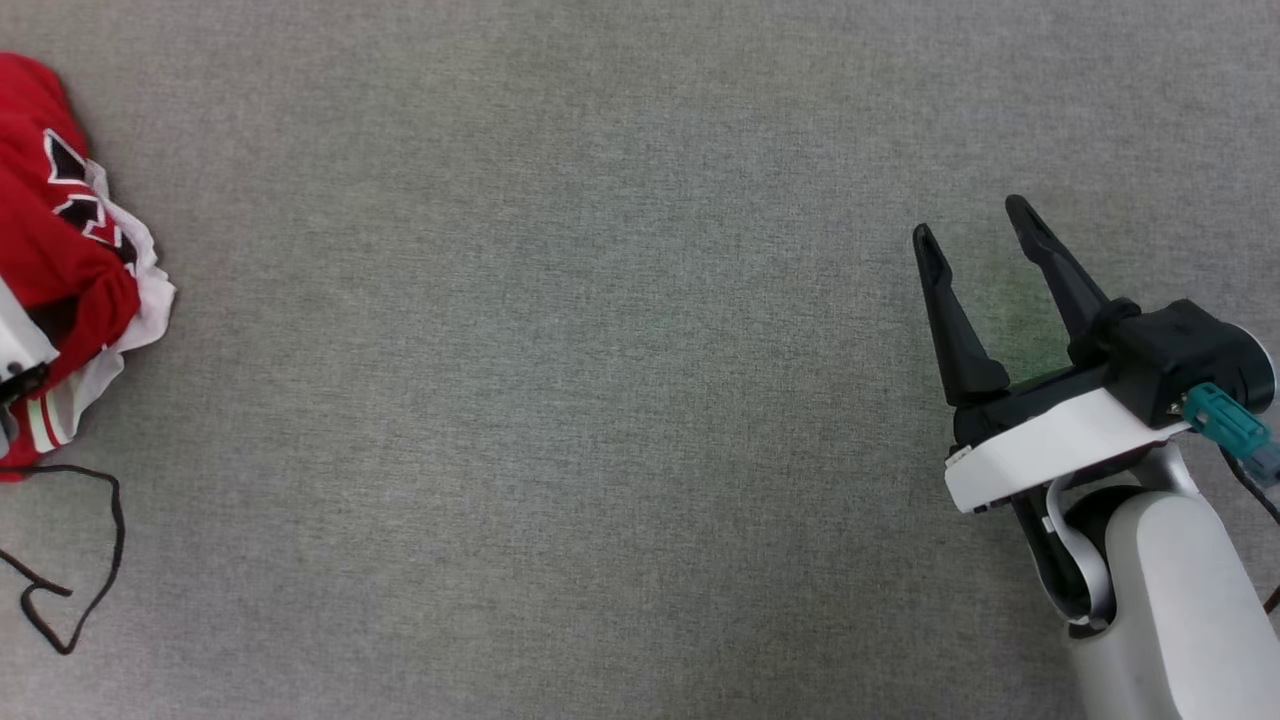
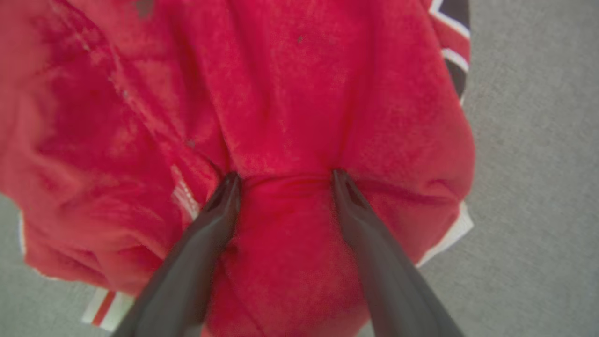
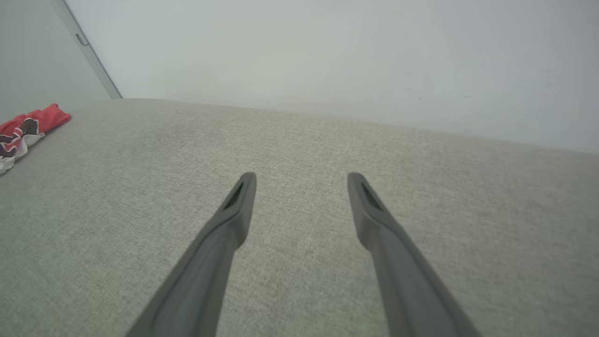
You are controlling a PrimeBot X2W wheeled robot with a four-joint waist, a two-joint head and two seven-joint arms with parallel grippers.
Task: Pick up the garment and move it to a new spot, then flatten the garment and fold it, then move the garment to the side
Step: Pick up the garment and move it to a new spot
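The garment (image 1: 60, 260) is a red jersey with white trim and black, white-outlined lettering, lying crumpled at the far left edge of the grey surface. In the left wrist view the garment (image 2: 281, 93) is very close, and my left gripper (image 2: 285, 176) stands open with both fingertips pressed down into a bunched red fold between them. A pale part of my left arm (image 1: 18, 350) overlaps the cloth at the frame's edge. My right gripper (image 1: 970, 220) hovers open and empty at the far right. In the right wrist view my right gripper (image 3: 302, 178) has the garment (image 3: 32, 121) small and distant at the left.
A thin black cable (image 1: 100, 540) loops on the grey fabric surface (image 1: 600, 400) just below the garment. A plain pale wall (image 3: 327, 47) rises behind the surface's far edge. Wide bare fabric lies between the two grippers.
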